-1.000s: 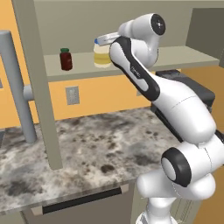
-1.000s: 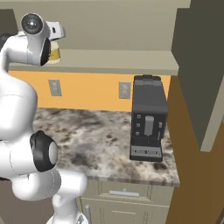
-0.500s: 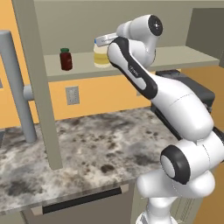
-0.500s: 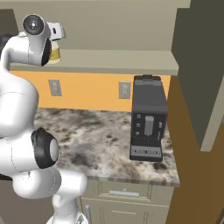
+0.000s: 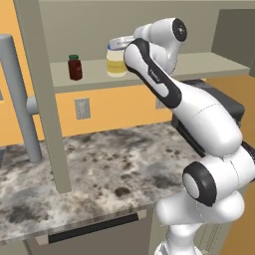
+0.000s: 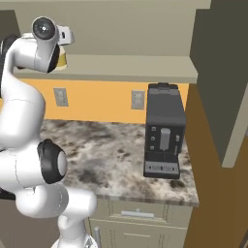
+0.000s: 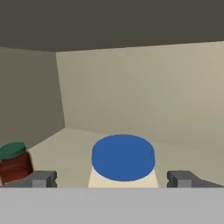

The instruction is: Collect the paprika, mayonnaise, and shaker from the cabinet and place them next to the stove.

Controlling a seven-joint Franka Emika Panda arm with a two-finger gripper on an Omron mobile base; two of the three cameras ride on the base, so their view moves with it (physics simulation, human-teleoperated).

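Fingers [image 7: 41, 178] stand spread wide and empty in the hand view, one on each side of the mayonnaise [image 7: 123, 161], a cream jar with a blue lid just ahead of them on the cabinet [image 5: 209, 64] shelf. To its left on the same shelf, apart from it, stands the paprika [image 7: 14, 162], a dark red jar with a green lid. Below, a speckled worktop [image 5: 107, 167] carries a black coffee machine [image 6: 164, 131] against the orange wall.

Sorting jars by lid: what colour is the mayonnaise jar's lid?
Blue, clearest in the hand view, on the mayonnaise jar.
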